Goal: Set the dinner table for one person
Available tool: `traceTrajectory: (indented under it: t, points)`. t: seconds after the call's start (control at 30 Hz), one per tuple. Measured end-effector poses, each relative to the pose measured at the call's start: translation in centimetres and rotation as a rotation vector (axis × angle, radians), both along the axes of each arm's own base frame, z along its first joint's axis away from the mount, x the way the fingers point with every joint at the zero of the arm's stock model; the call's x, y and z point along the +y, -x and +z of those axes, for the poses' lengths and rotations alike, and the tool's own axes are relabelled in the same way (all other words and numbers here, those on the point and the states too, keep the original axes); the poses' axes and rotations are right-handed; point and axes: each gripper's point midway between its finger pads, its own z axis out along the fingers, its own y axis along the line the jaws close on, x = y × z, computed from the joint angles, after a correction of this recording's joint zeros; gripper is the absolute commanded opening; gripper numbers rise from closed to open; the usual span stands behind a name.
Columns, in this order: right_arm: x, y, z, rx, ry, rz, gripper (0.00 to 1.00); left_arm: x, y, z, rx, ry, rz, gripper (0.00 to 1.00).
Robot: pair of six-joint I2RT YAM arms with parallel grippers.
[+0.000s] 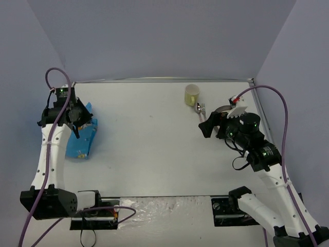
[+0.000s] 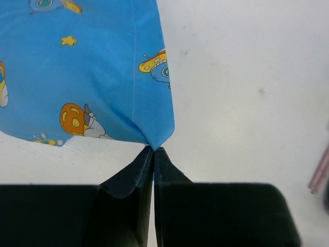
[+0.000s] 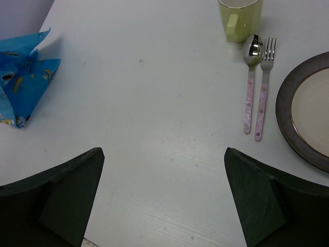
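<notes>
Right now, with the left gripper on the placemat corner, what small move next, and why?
Probably drag the placemat toward the middle of the table: the left gripper is shut on its corner, the cloth hangs in the air at the left edge, and cup, spoon, fork and plate wait far right.

Dinner table (image 1: 154,144): placemat (image 1: 81,144), mug (image 1: 192,94), spoon (image 3: 250,77), fork (image 3: 263,87), plate (image 3: 308,113).
</notes>
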Motion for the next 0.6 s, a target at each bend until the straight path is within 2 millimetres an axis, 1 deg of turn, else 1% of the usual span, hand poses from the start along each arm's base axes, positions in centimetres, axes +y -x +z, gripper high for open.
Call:
traceTrajectory:
  t: [0.1,0.17,0.3,0.37,0.4,0.47,0.53,0.6]
  points:
    - [1.0,-0.9,1.6,-0.009,-0.019,0.035,1.0,-1.5,0.5,1.8,-0.035,0.035,-0.044,0.0]
    - [2.0,-1.5,2.1,0.009,-0.037,0.071,0.99,-3.2,0.7,1.8,-0.025,0.062,-0.088,0.0]
    - [3.7,-2.3,2.2,0.042,-0.063,0.127,0.97,-7.6,0.9,1.7,0.006,0.118,-0.206,0.0]
    - [4.1,-2.4,2.1,0.054,-0.07,0.14,0.96,-8.9,0.7,2.2,0.004,0.14,-0.245,0.0]
    - [4.3,-2.4,2.1,0.059,-0.073,0.146,0.96,-9.2,0.6,2.7,-0.003,0.144,-0.249,0.0]
    - [4.5,-2.3,2.3,0.061,-0.082,0.154,0.96,-8.9,-0.2,4.6,-0.046,0.143,-0.24,0.0]
    - [4.6,-2.2,2.4,0.06,-0.088,0.161,0.96,-8.1,-0.9,7.4,-0.11,0.138,-0.215,0.0]
    - [4.7,-2.2,2.5,0.061,-0.091,0.165,0.96,-6.8,-1.7,10.9,-0.199,0.13,-0.185,0.0]
